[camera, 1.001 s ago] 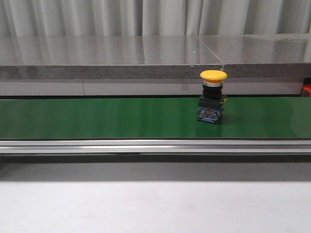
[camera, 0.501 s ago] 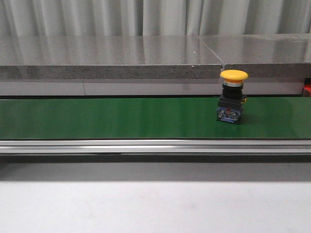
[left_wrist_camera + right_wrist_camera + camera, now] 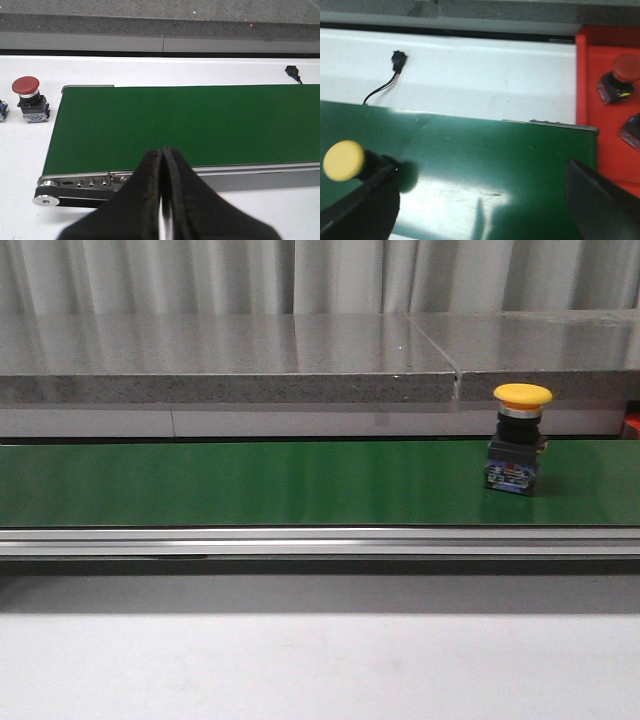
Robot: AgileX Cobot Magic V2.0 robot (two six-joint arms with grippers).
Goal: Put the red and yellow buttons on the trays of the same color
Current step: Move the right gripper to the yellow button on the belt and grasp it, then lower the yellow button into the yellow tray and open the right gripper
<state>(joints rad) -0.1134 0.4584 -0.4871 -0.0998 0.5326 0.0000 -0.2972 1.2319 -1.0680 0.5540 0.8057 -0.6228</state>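
Tools: the left tool [image 3: 162, 200] is clenched empty; the right tool [image 3: 480, 200] is spread wide above the green belt [image 3: 250, 483]. One yellow mushroom-capped button [image 3: 518, 440] is seen upright, far right.

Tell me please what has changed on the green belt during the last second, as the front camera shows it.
The yellow mushroom-head push button has travelled to the right along the green conveyor belt, staying upright. No gripper touches it in the front view. The belt frame, the grey stone ledge and the curtain behind look unchanged.
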